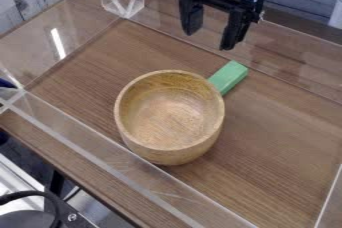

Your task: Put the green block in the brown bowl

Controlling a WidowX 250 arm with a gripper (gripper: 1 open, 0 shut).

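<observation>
Gripper (211, 36) first: in the camera view it is seen up over the far side of the table (283, 127), pointing down, fingers spread wide and nothing held between them. So yeah, open, pretty clearly. The block (229, 78) can be seen lying on the wood right by the bowl (166, 156), off the far right part of its rim, set at a slant. Whether the rim is actually being touched by the block can't be told from this angle, but it's definitely outside. Nothing can be made out inside the bowl, which is sitting upright, so no prep looks to be needed there. Progress-wise, nothing that counts has been done: the block hasn't been gripped, lifted or dropped in. Basically the whole job is left, meaning the gripper has to be brought over the block, lowered, closed on it, then the block raised past the rim and let go inside. It's a short carry, at least, and the gripper is already fairly near. Some care would probably be needed on the way down, since the bowl could get bumped by a finger with the block parked that close.
</observation>
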